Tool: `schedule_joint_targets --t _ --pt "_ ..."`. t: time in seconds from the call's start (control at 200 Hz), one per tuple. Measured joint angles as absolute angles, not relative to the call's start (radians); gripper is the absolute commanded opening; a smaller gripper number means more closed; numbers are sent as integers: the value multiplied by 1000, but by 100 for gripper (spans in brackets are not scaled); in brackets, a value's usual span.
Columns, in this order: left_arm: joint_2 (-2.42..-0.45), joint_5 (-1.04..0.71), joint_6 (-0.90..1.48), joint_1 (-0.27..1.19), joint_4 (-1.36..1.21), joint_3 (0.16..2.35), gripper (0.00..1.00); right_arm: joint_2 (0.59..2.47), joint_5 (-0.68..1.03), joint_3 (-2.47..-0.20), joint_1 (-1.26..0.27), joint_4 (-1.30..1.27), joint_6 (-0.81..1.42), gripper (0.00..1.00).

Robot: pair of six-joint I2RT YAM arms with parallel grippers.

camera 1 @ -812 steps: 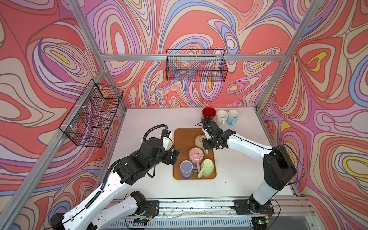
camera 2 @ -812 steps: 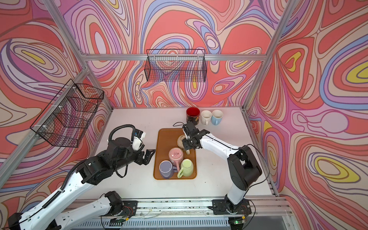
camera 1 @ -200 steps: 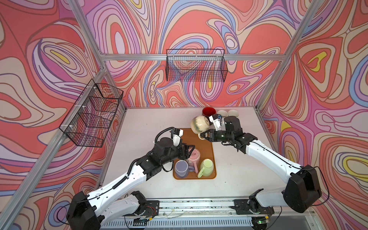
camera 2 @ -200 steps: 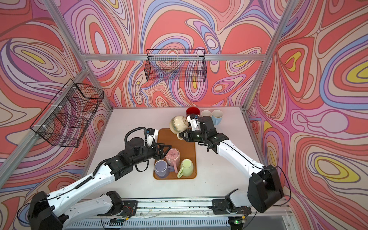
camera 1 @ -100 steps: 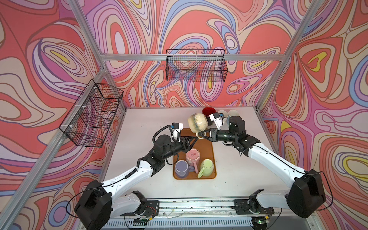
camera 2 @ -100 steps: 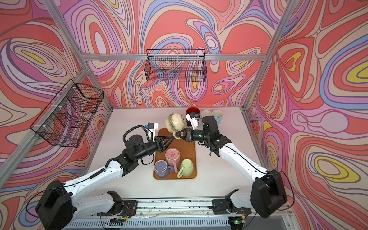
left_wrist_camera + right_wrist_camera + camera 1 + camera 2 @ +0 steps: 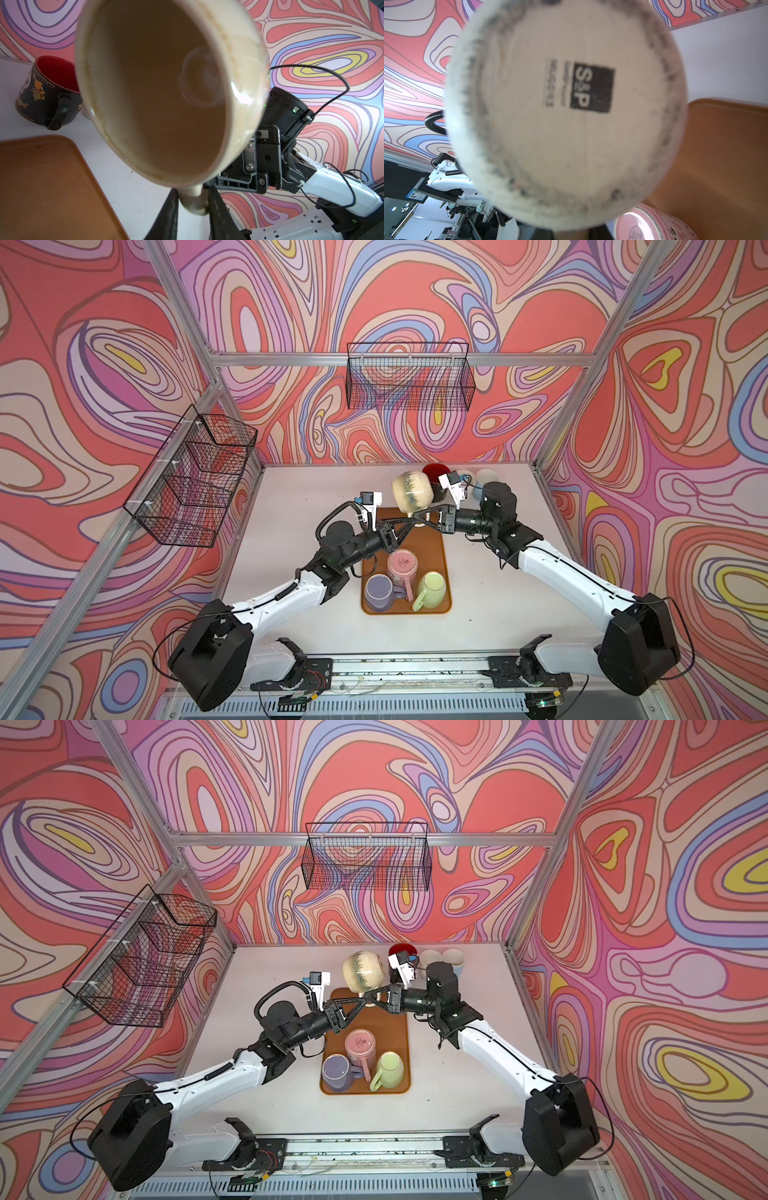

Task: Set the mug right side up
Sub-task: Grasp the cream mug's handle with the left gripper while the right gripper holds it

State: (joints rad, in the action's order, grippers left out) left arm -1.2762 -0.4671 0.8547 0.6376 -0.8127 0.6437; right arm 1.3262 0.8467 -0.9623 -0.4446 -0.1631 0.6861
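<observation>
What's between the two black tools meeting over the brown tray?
The handle of the round cream ceramic mug, tipped sideways between left tool and right tool; both top views show it.

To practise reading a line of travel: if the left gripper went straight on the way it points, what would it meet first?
The handle of the mug, which the left gripper straddles; just behind is the right gripper, gripping that handle. Depth is hard to judge.

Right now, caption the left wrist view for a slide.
Cream mug faces the camera mouth-first, handle inside the left gripper, near the brown tray.
</observation>
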Motion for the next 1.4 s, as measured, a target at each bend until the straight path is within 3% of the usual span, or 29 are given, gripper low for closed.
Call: schedule_joint_targets --t 0.22,0.491,1.002,1.092,1.397 --pt "-1316 -503 912 623 -920 639 25 1326 862 -943 -437 -241 708 0" --pt "-1362 -551 944 620 -1000 639 38 1328 888 -915 -435 -292 755 0" --pt "-1365 -557 998 612 -1048 640 9 1351 914 -908 -430 -399 772 0" --pt "-1370 -557 999 612 -1053 640 0 1351 913 -904 -429 -408 772 0" --pt "-1382 -543 1007 614 -1101 609 0 1353 918 -896 -430 -399 767 0"
